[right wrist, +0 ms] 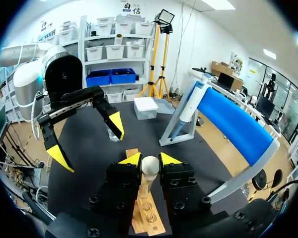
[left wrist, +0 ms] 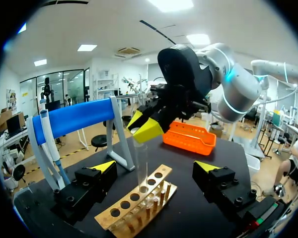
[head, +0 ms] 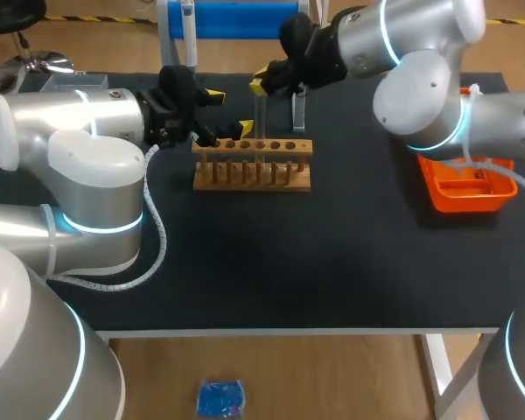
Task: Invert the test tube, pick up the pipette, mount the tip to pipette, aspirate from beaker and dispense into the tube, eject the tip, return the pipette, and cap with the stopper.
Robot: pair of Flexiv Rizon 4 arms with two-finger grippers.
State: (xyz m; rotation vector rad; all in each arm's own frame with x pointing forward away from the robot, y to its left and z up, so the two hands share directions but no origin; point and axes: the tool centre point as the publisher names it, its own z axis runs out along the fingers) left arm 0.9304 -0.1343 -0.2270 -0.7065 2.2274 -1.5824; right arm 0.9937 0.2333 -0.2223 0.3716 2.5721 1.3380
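Black table [head: 332, 262]: wooden rack [head: 252, 166] at centre, orange tray [head: 472, 203] at right edge, blue stand [head: 236, 17] with pipette [left wrist: 48, 136] behind, beaker [right wrist: 112, 133] past rack's end, near left jaws. Clear test tube [left wrist: 140, 163] upright, lower end at rack hole. Upper end clamped between right jaws. By rack's left end, left jaws wide open, empty.

A wooden rack [head: 252, 179] stands mid-table, an orange tray [head: 472, 204], contents unclear, rightward.
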